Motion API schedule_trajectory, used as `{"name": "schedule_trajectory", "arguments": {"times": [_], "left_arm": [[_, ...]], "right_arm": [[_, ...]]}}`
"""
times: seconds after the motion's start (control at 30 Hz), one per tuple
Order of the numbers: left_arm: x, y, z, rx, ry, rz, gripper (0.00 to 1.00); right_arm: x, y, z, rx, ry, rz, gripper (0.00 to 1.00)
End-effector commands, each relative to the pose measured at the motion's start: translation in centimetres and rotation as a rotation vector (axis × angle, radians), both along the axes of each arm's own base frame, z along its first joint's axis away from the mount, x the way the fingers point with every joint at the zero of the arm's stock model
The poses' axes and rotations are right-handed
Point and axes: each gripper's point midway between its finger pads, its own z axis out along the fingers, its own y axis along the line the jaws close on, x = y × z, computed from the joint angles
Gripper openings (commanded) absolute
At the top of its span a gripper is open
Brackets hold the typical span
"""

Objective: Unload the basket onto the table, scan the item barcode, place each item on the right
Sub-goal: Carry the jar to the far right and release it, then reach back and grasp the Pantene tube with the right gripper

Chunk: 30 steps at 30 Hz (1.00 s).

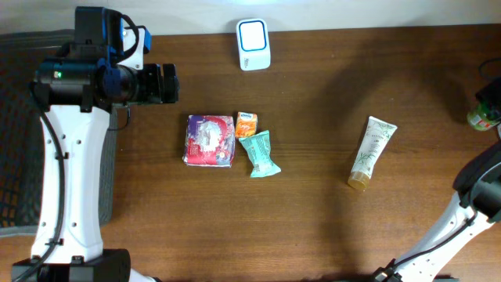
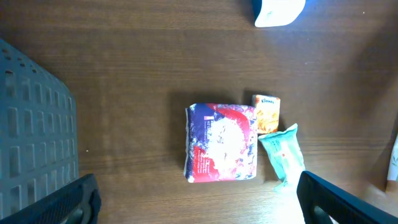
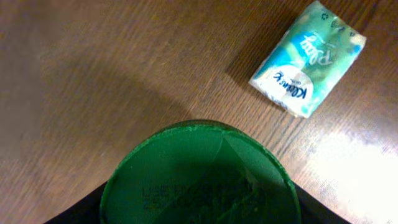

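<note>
My right gripper [image 3: 199,208] is shut on a green round container [image 3: 199,174]. Its flat end faces the wrist camera with faint printed text on it, and no barcode shows. In the overhead view the container [image 1: 482,117] hangs at the far right edge in the right gripper [image 1: 491,95]. The white scanner [image 1: 254,45] with a blue-lit window stands at the back middle, far from the container. My left gripper [image 1: 167,84] hovers at the upper left, open and holding nothing; its fingers [image 2: 62,202] stand wide apart.
A purple and red packet [image 1: 210,141], a small orange pack [image 1: 246,124] and a teal packet [image 1: 260,153] lie together mid-table. A cream tube [image 1: 371,153] lies to the right. A Kleenex tissue pack [image 3: 308,59] lies below the right gripper. A grey crate [image 2: 31,130] is at left.
</note>
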Motion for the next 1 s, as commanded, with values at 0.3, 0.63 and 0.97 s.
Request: {"name": "schedule_trajectory", "arguments": {"times": [0.3,0.63,0.97], "left_arm": [[-0.3,-0.1,0.7,-0.005,-0.019,-0.011,0.99],[-0.3,-0.1,0.7,-0.005,-0.019,-0.011,0.99],[-0.3,-0.1,0.7,-0.005,-0.019,-0.011,0.99]], "right_arm": [[-1.4,-3.3,-0.7,-0.125,0.097,0.033,0.99],[3.3,12.8,14.7,0.180,-0.361,0.390,0.98],[-4.7,23.9,5.5,0.351,0.244,0.472,0.99]]}}
